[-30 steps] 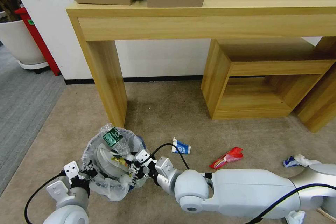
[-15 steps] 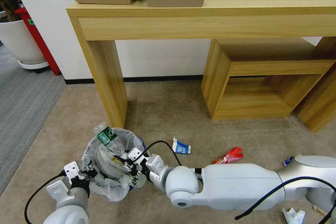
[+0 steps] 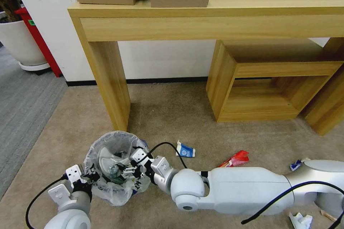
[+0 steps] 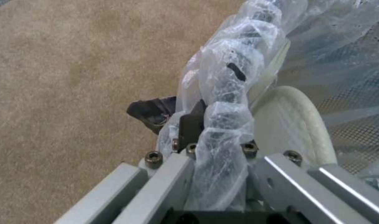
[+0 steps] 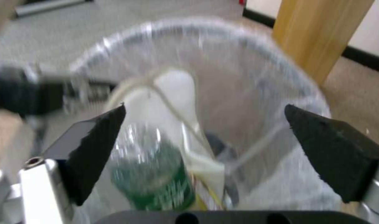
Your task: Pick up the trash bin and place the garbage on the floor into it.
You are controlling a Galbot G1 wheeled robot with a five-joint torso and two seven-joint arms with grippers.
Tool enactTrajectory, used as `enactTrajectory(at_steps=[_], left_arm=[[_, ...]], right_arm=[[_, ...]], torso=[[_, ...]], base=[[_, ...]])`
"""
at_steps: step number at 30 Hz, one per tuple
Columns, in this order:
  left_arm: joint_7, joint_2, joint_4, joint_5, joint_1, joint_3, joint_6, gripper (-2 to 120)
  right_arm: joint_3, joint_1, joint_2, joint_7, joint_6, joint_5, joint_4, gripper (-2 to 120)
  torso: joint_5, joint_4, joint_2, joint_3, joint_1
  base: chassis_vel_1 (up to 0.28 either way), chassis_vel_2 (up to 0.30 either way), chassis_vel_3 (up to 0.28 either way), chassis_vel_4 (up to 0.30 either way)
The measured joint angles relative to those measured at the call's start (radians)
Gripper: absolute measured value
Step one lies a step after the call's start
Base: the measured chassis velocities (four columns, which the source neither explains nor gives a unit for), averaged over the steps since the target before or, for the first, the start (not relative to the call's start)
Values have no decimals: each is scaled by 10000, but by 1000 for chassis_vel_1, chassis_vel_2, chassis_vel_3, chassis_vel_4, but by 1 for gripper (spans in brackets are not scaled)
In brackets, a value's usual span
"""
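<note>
Left claw (image 3: 87, 179) clenched on bagged rim of trash bin (image 3: 107, 189), holding it tilted on the floor (image 3: 168, 114). Right claw (image 3: 128, 169) over bin mouth, jaws spread wide, plastic bottle (image 5: 154, 174) loose in the bin between and below them. Drop step looks done; next calls for reaching right to blue-white carton (image 3: 185, 150), then red wrapper (image 3: 234, 159), both near on carpet.

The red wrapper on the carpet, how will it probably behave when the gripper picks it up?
The red wrapper looks crumpled and thin, so it is probably very light and floppy, likely bending in a pinch. It lies flat and low on the floor, so a grasp may need to come close to the carpet. Its glossy surface may be slippery, though the pictures cannot confirm that.
</note>
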Motion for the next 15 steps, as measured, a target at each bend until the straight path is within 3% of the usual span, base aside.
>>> enactTrajectory(at_steps=[7, 10, 13, 14, 15], left_arm=[[-3, 43, 8, -23, 11, -86, 0, 0], [-5, 51, 44, -33, -7, -95, 0, 0], [-6, 48, 67, -34, -16, -89, -1, 0], [-8, 46, 83, -33, -26, -82, 0, 0], [-13, 46, 89, -36, -50, -69, 0, 0]], right_arm=[[866, -256, -108, -216, 503, -418, 22, 100], [1999, -662, -390, -416, 777, -707, 21, 100], [2495, -844, -505, -561, 930, -821, 19, 100], [2965, -1034, -634, -736, 1071, -933, 7, 100], [4216, -1526, -884, -1072, 1374, -1003, -4, 100]], torso=[[0, 1, 0, 0, 0], [1, 1, 0, 0, 0], [0, 0, 0, 0, 0], [1, 0, 0, 0, 0], [1, 0, 0, -1, 0]], base=[[0, 0, 0, 0], [0, 0, 0, 0], [0, 0, 0, 0], [0, 0, 0, 0], [0, 0, 0, 0]])
